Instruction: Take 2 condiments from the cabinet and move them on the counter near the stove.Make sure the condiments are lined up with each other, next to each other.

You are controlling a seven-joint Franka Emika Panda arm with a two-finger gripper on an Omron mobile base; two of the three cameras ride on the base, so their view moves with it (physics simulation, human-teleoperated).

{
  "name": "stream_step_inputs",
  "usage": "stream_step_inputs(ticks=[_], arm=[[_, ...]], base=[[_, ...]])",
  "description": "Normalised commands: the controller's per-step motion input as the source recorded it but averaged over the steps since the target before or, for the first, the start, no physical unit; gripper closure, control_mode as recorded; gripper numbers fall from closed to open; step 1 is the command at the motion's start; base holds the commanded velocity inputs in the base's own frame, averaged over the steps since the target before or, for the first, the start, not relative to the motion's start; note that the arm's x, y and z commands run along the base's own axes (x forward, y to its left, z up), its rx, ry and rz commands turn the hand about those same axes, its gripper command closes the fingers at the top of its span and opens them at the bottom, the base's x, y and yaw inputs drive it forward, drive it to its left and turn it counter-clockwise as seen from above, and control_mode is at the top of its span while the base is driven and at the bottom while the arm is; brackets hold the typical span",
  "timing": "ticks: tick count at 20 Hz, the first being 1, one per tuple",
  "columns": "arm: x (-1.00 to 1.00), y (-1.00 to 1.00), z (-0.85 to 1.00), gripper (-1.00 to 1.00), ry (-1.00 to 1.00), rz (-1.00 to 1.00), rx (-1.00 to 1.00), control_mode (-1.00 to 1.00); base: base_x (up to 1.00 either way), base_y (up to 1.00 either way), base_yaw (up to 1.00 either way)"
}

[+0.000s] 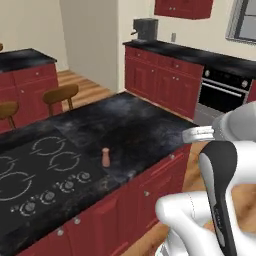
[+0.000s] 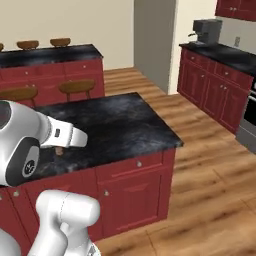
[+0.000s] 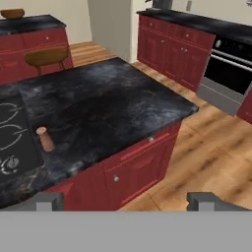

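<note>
The brown shaker is standing upright on the counter just beside the stove, likely placed as the first condiment, while the gripper is hanging open and empty above the counter's front edge.

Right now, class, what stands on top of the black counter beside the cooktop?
One small terracotta shaker stands upright on the counter, just beside the cooktop. The arm hides part of the counter in the right base view.
</note>
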Motion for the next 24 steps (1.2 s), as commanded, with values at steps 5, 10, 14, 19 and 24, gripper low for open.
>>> stream_step_inputs(ticks=[5, 10, 14, 19, 24], arm=[[0.0, 0.0, 0.0, -1.0, 0.0, 0.0, 0.0, 1.0], [0.0, 0.0, 0.0, -1.0, 0.0, 0.0, 0.0, 1.0], [0.0, 0.0, 0.0, -1.0, 0.0, 0.0, 0.0, 1.0], [0.0, 0.0, 0.0, -1.0, 0.0, 0.0, 0.0, 1.0], [0.0, 0.0, 0.0, -1.0, 0.0, 0.0, 0.0, 1.0]], base=[[0.0, -0.4, -0.91], [0.0, -0.26, -0.95], [0.0, -0.22, -0.96], [0.0, -0.23, -0.96], [0.0, -0.3, -0.93]])
